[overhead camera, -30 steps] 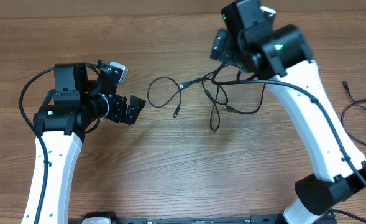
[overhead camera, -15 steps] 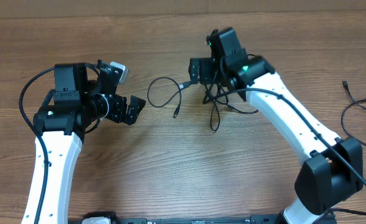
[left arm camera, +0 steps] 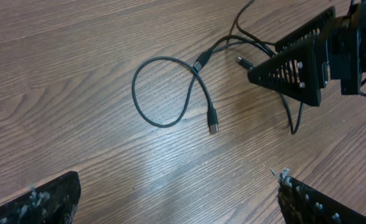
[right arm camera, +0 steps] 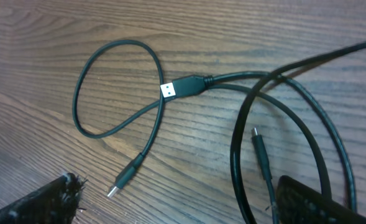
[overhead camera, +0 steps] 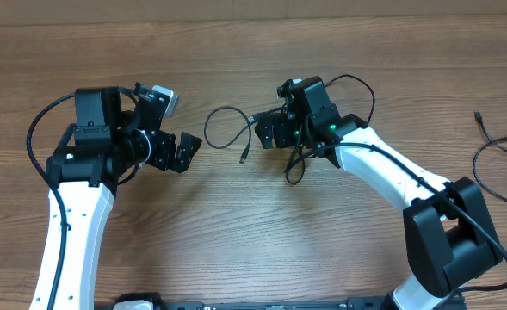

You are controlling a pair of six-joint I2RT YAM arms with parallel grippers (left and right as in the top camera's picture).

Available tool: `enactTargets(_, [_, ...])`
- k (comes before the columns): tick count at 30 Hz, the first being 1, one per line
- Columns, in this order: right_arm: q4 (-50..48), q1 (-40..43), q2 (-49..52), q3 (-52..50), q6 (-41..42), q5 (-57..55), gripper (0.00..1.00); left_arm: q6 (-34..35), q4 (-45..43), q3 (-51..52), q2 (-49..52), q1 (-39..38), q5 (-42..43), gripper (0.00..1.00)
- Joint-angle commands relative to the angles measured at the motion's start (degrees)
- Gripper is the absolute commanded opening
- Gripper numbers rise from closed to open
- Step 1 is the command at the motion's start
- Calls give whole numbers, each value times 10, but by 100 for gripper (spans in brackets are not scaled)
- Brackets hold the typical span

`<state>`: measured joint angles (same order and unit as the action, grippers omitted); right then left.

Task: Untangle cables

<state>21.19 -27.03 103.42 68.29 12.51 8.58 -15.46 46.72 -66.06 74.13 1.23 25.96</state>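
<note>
Cables (right arm camera: 192, 84), thin and black, sprawl on your wooden table (overhead camera: 236, 232) in a loose tangle under the right tool (right arm camera: 176, 205), which is spread wide and grasps nothing. Your left tool (overhead camera: 187, 153) hangs released nearby. One cord curls into a loop, and a small silvery plug (right arm camera: 115, 189) lies flat.

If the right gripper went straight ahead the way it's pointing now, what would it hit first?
Most likely the cables. In the wrist view they lie on the table straight ahead, between the open fingers of the right gripper. Nothing else shows in between, though depth is hard to judge.
</note>
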Motion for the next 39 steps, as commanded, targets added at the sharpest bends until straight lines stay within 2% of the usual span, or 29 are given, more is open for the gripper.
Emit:
enactTargets(1, [-8, 0, 5, -8, -4, -4, 91, -13, -2, -12, -11, 1, 8, 100])
enactTargets(4, [-21, 0, 19, -8, -4, -14, 83, -13, -2, -12, -11, 1, 8, 100])
enactTargets(7, [-33, 1, 34, -8, -4, -17, 81, -13, -2, -12, -11, 1, 8, 99])
enactTargets(12, [-38, 0, 73, -8, -4, -28, 69, -13, -2, -12, -11, 1, 8, 100])
enactTargets(13, [-38, 0, 80, -8, -4, -34, 59, -13, -2, -12, -11, 1, 8, 100])
enactTargets(15, [-39, 1, 90, -8, -4, -56, 32, -13, -2, -12, -11, 1, 9, 100])
enactTargets(16, [-40, 1, 90, -8, -4, -67, 22, -13, -2, -12, -11, 1, 8, 100])
enactTargets(18, [-38, 2, 84, -1, -4, -77, 12, -13, -2, -12, -11, 1, 8, 100])
enactTargets(21, [-15, 3, 64, 23, -4, -92, 4, -13, -2, -12, -11, 1, 8, 100])
enactTargets(31, [90, 3, -26, 106, -4, -100, 4, -13, -2, -12, -11, 1, 8, 100])
enactTargets(39, [151, 0, -137, 182, -3, -80, 4, -13, -2, -12, -11, 1, 8, 99])
